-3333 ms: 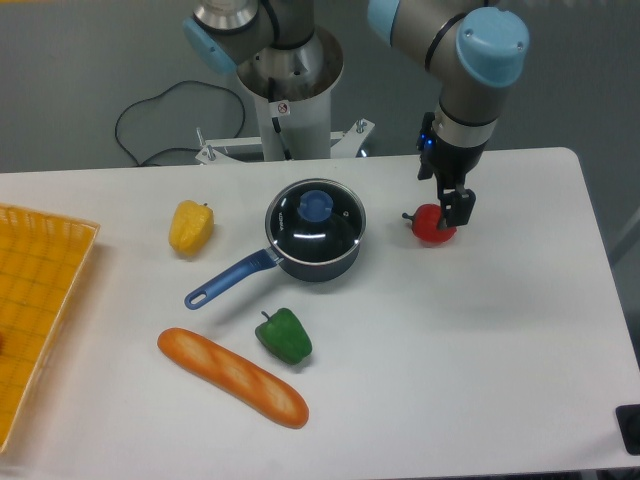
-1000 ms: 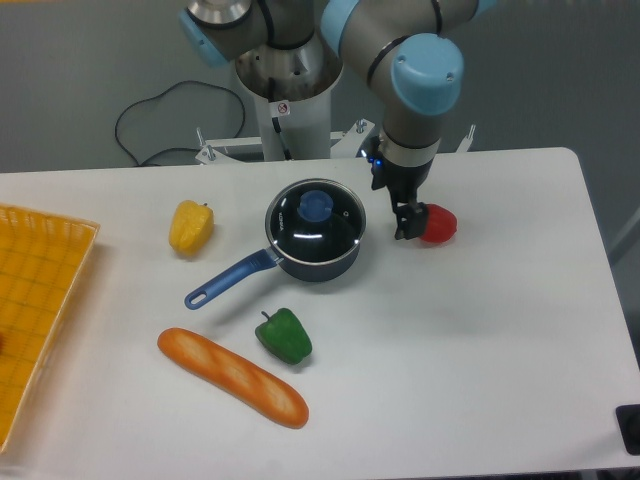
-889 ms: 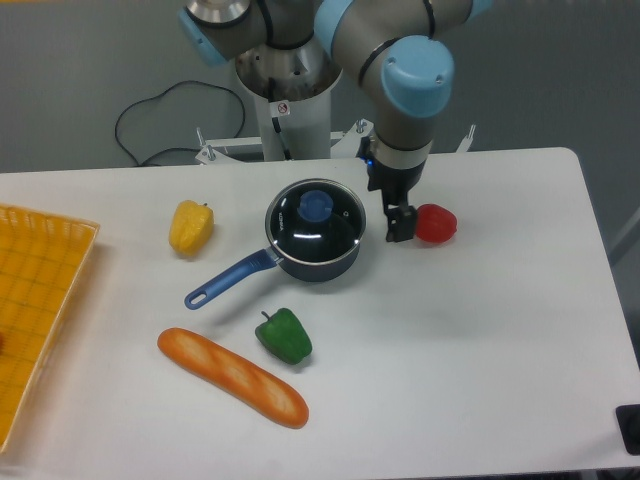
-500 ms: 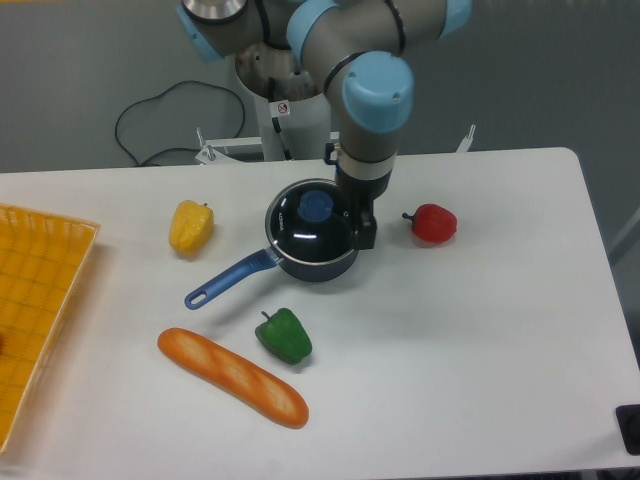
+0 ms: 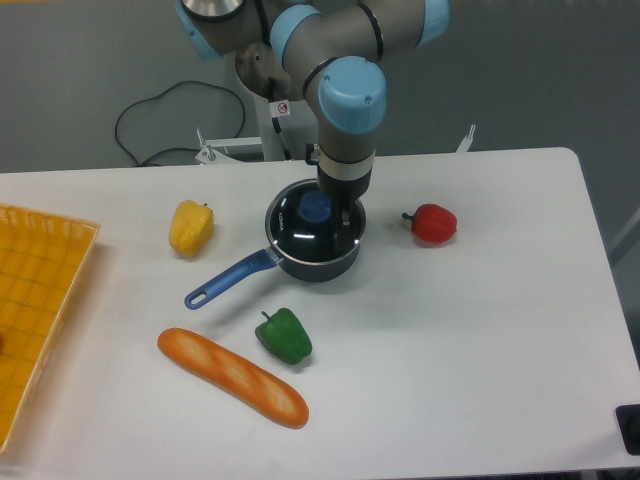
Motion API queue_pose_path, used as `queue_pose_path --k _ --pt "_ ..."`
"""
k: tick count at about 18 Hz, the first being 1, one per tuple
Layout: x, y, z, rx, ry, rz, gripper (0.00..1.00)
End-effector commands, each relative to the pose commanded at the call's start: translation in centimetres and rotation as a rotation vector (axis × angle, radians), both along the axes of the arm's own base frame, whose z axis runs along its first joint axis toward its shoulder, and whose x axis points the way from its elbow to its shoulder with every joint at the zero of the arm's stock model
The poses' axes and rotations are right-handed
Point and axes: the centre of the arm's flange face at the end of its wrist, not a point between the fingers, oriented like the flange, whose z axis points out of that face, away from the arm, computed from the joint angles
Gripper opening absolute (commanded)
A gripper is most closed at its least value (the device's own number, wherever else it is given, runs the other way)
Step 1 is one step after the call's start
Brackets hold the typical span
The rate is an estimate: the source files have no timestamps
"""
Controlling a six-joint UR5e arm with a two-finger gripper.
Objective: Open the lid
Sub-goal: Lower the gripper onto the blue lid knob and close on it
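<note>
The lid (image 5: 305,232), a clear glass disc with a metal rim and a blue knob (image 5: 315,206), sits closed on the dark blue saucepan (image 5: 318,266) at the table's middle. My gripper (image 5: 343,214) points down over the right part of the lid, just right of the knob. Its dark fingers stand wide open with nothing between them. The arm's wrist hides the lid's far right edge.
The saucepan's long blue handle (image 5: 225,282) points toward the front left. A red pepper (image 5: 433,223) lies to the right, a yellow pepper (image 5: 191,225) to the left, a green pepper (image 5: 284,335) and a bread loaf (image 5: 233,376) in front. A yellow basket (image 5: 30,310) fills the left edge.
My gripper has travelled left from beside the red pepper to above the lid, now close to the knob. The red pepper stays on the table. The lid has not moved.
</note>
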Motion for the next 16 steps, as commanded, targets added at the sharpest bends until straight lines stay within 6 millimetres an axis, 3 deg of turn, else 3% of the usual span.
queue_pose_path --k 7,10,16 --pt "2.3 -1.6 0.6 -0.009 0.025 -0.049 1.0" --pt "3.6 -1.6 -0.3 -0.004 0.031 -0.057 1.0" --pt "3.7 -1.5 -1.9 0.011 0.05 -0.058 1.0"
